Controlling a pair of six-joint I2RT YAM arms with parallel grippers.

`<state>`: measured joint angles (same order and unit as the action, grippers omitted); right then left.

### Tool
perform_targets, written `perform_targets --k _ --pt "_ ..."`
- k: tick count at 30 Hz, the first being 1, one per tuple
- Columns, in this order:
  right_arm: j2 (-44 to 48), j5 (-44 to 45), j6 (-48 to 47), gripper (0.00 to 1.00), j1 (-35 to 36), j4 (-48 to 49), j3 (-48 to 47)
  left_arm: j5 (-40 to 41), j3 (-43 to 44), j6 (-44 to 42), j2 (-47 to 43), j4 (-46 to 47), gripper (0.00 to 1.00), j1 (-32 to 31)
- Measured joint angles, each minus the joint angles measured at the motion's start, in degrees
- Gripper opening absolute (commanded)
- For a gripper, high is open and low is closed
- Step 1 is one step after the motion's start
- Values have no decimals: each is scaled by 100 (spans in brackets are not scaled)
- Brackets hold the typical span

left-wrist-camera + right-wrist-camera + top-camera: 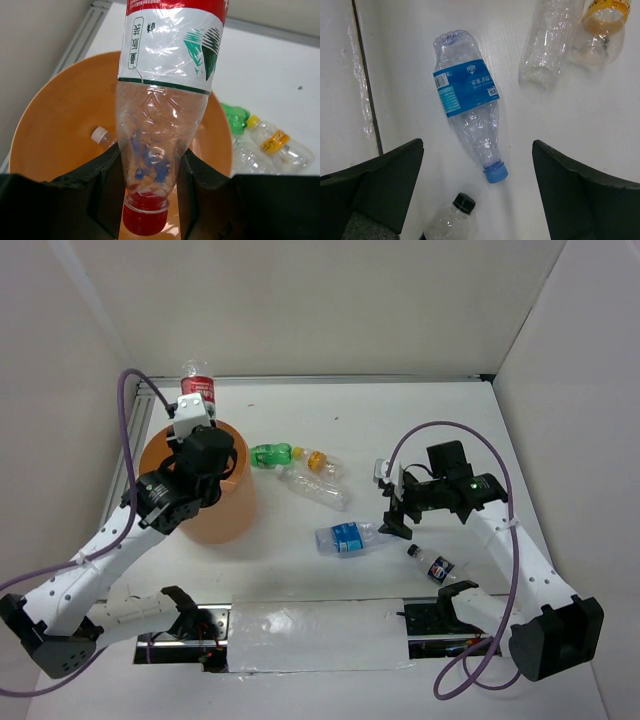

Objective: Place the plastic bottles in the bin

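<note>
Orange bin (60, 125) directly below: gripping red-label bottle (165, 100) cap-down w/ left gripper (150, 172), prob. for straight drop; hovering right gripper (477, 150), jaws wide & empty, over blue-label bottle (467, 95) right of bin.

White table (420, 400) under right claw (397, 512). Shiny tape strip (310, 635) close behind it, to its left. Tiny dark spot (335, 413) far ahead. Grey rail (80, 35) ahead of left claw (150, 172), on its left. White walls (330, 300) beyond.

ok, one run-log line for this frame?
left gripper: shut on red-label bottle, over bin | right gripper: open, above blue-label bottle | bin: white-capped bottle inside
</note>
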<state>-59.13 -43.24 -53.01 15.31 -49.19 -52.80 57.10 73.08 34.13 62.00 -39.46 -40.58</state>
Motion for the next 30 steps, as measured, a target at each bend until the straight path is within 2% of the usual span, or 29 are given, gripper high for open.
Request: perform_targets --k 2,3,4,5,6,7,11,16,19,23,30 --pt "28 -4 -20 97 0 -4 11 -474 -297 -98 -208 28 28 306" --pt "42 -20 -48 99 0 -7 37 -708 -407 -118 -240 44 42 461" --pt "44 -44 -105 99 -7 -24 59 -916 -496 -125 -227 57 50 599" --pt "42 -74 -212 99 -9 -57 74 -1108 -568 -120 -188 57 92 717" --pt "26 -85 -245 99 -4 -70 87 -1255 -634 -118 -133 50 92 817" --pt "-11 -101 -402 99 39 -105 87 -1401 -691 -142 -87 28 99 933" --pt "-229 -109 -927 99 321 -269 90 -1860 -693 -131 -72 -4 99 1257" --pt "-605 50 -1419 100 925 -293 173 -2218 -94 -262 -162 -81 99 1250" --pt "-857 243 -1596 100 1285 -267 269 -2634 133 -262 -393 -66 99 992" --pt "-1244 546 -1707 100 1725 -127 452 -3300 7 -177 -702 -42 99 444" --pt "-1875 1412 -1182 100 2048 1403 846 -3652 -1008 704 -595 -2 99 -621"
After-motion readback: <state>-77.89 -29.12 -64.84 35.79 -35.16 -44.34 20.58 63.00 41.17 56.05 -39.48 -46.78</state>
